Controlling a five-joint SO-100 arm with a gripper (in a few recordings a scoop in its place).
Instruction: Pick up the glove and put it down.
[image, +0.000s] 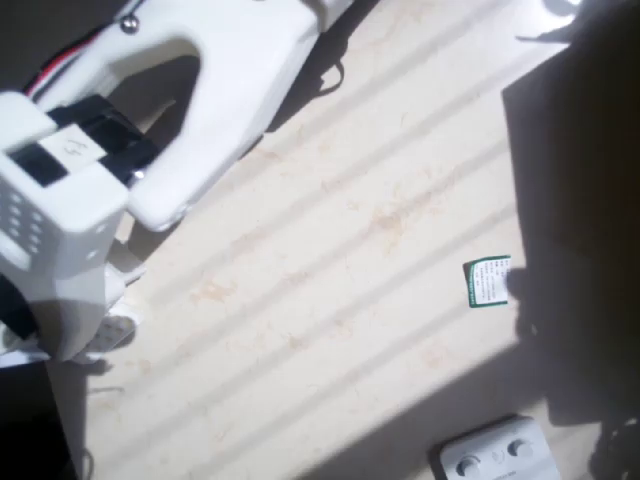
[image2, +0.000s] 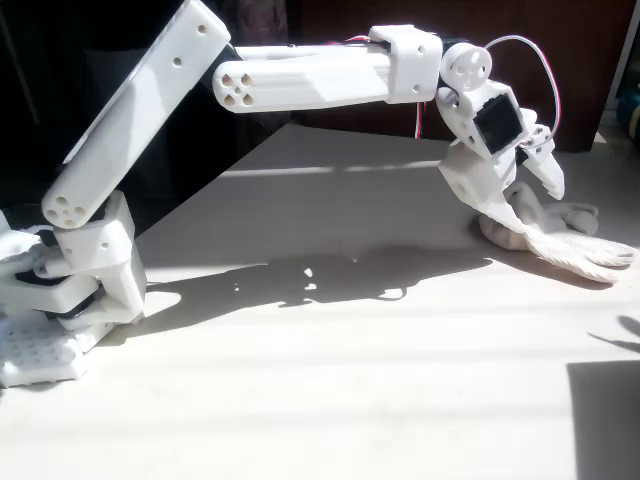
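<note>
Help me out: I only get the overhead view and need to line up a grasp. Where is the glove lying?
Observer: In the fixed view the glove lies flat on the table, far right, its fingers pointing right.
Operator: And how does the gripper stand to it?
Observer: The gripper is down at the glove's left end with its jaws apart, so nothing looks clamped yet.
</note>
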